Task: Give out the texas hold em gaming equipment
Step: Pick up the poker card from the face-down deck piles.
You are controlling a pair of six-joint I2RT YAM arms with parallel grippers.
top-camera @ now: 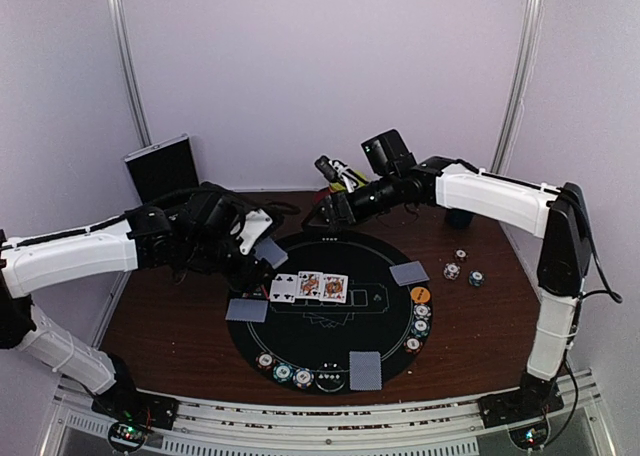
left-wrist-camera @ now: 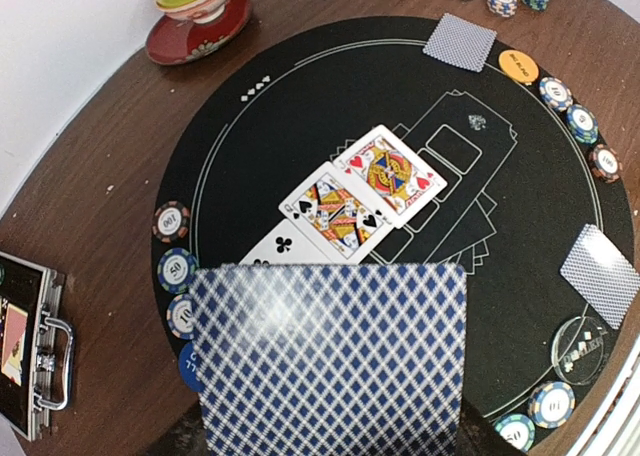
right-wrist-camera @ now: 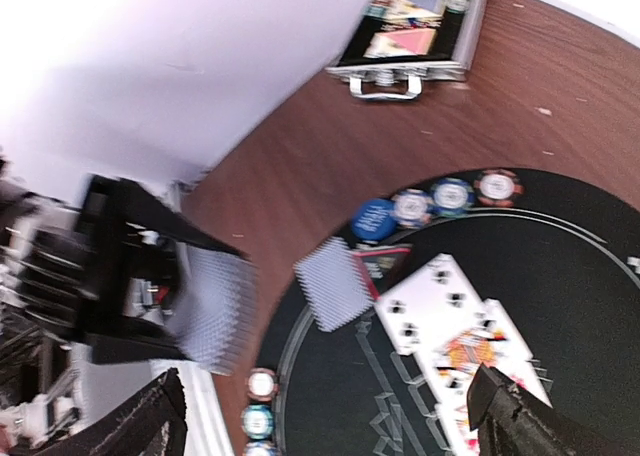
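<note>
Blue-lattice deck of cards is clamped in the left gripper (top-camera: 252, 257), above the mat's (top-camera: 395, 326) left edge. In the wrist view the deck hides the fingers, part of the blue disc (left-wrist-camera: 188, 364) and, seemingly, a club card among the 3 face-up cards (top-camera: 310, 287) at centre. The right gripper (top-camera: 328, 204) hangs wide, empty, over the far rim. Its wrist view is blurred, so the chips (right-wrist-camera: 452, 196) are unreadable.
</note>
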